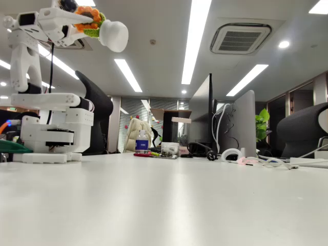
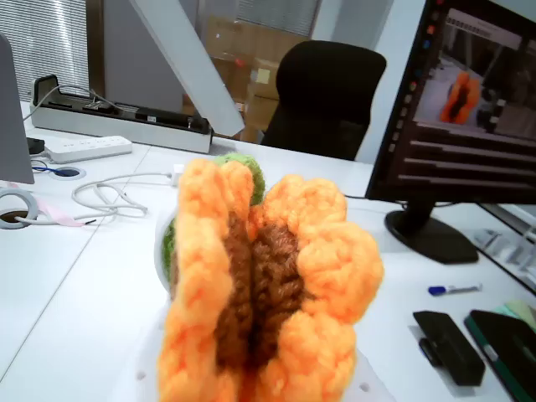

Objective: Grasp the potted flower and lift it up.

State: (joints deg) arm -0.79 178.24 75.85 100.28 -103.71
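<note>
Jaws (image 1: 82, 25) closed on the potted flower (image 1: 102, 29), pinching the crocheted bloom; fixed view shows the white fingers pressed either side of the orange petals and green leaves, the rounded white pot sticking out sideways to the right, tilted off upright. Flower held high in the air, well above the desk (image 1: 169, 200), touching nothing but the jaws

Wrist view: the bloom (image 2: 268, 293) sits right up against the lens, orange petals folded together around the brown centre, squeezed into a vertical crease. A bit of green leaf (image 2: 245, 167) shows behind the top of the petals. The fingers themselves are hard to make out here

White arm (image 1: 36, 66) stands on its base at the left of the fixed view, upper part reaching up to the top left corner

Further out on the desk, fixed view: a small bottle (image 1: 142, 141) with a blue label, monitors seen from behind (image 1: 241, 123), a black office chair (image 1: 97, 113), a leafy green plant (image 1: 262, 123) in the background

Wrist view, below and beyond: white power strip (image 2: 88, 148), loose cables (image 2: 109, 197), a monitor on a black stand (image 2: 469, 126), a blue pen (image 2: 452, 290), a black office chair (image 2: 327, 96)
</note>
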